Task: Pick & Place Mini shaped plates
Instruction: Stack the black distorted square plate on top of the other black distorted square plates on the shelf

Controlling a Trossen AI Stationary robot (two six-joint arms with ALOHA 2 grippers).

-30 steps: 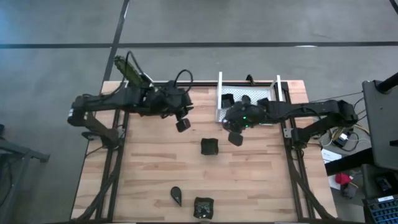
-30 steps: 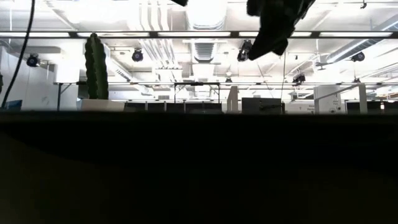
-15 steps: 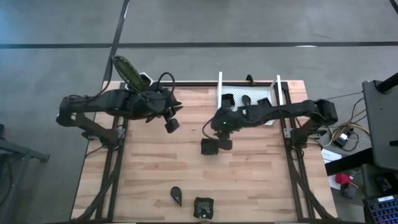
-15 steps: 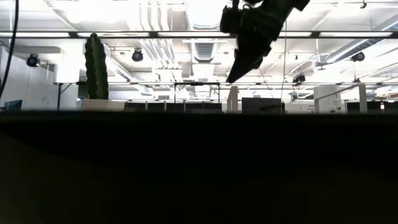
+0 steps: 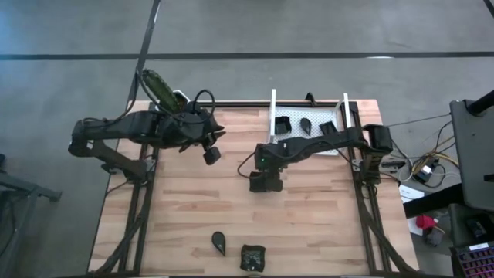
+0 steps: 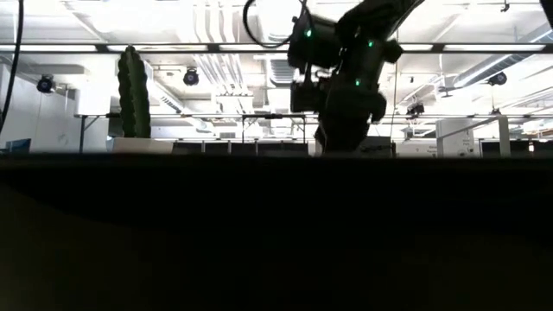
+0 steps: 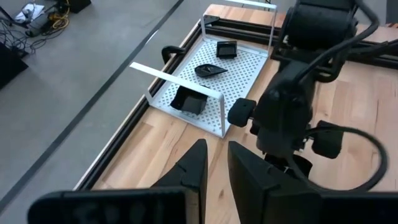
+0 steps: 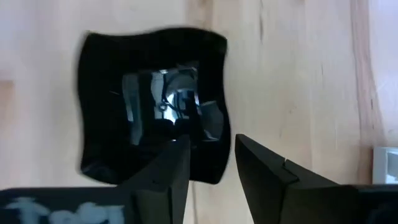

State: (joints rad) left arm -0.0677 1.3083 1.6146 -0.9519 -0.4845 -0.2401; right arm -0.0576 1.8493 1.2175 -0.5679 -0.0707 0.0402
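Note:
A small glossy black square plate (image 5: 261,184) lies flat on the wood table's middle; it also shows in the right wrist view (image 8: 149,102). My right gripper (image 5: 266,176) is low over it and open; its two fingers (image 8: 171,168) stand on either side of one plate edge (image 8: 221,155). My left gripper (image 5: 210,154) hangs at the far left, empty, its fingers a narrow gap apart (image 7: 217,171). The white tray (image 5: 307,143) at the far right holds three plates (image 5: 306,124). A teardrop plate (image 5: 220,242) and a square plate (image 5: 252,256) lie near the near edge. My right gripper comes from above, pointing down, with one finger over the square plate's inner side (image 8: 186,146) and the other (image 8: 261,168) outside its edge. Whether either finger touches the plate, I cannot tell. The plate lies flat on the table.
A white pot with a green cactus (image 5: 160,87) stands at the far left corner, close behind my left arm. The tray's upright white handles (image 7: 177,78) rise above its rim. Bare wood lies between the middle plate and the two near plates.
My right gripper has gone from beside the tray toward the table's left and near edge and down, ending over the middle square plate. My left gripper has drawn back a little toward the table's left edge. No plate has moved.

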